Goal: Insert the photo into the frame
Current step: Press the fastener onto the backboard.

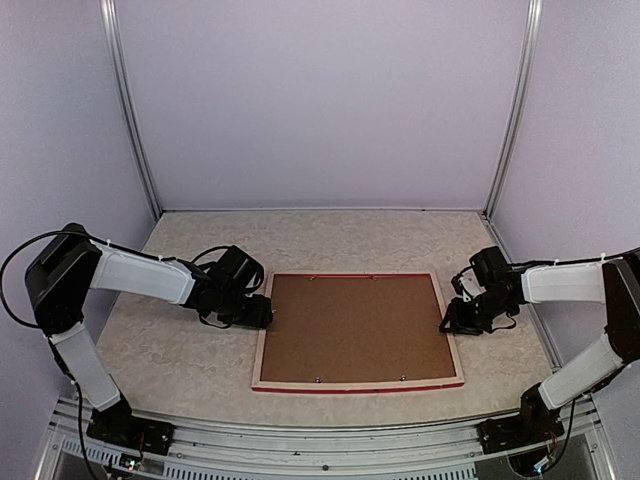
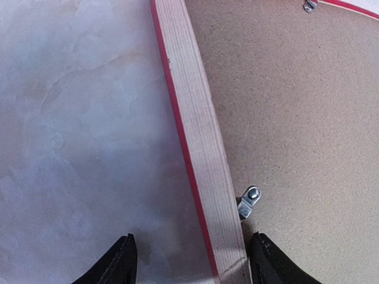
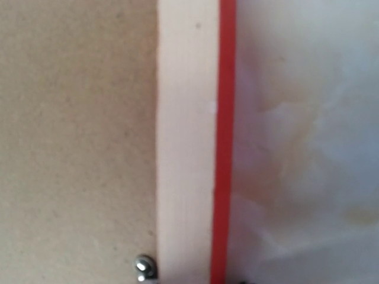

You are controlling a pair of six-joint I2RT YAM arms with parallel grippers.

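- Marbled tabletop (image 1: 180,350) between lilac walls, bearing the frame (image 1: 350,383) face down at centre; pale wood back upward, red edge showing along the near side
- Seated inside the rails, a brown backing board (image 1: 355,325), lying flat and filling the opening; small metal tabs (image 2: 249,202) along the inner edge, the one in the left wrist view angled out over the board's margin
- No sign of the photo on the table or in either claw; presumably under the board already, though not verifiable from these views
- At the left rail, the left gripper (image 1: 266,312), released; dark fingers (image 2: 121,263) spread to either side of the rail, gripping nothing
- Low at the right rail, the right gripper (image 1: 450,322); fingers outside its own wrist view and too small from above, so released or clenched impossible to tell
- Judged close to finished: loading apparently done; likely remaining, turning any loose tabs to lock the board, then perhaps flipping the frame face up
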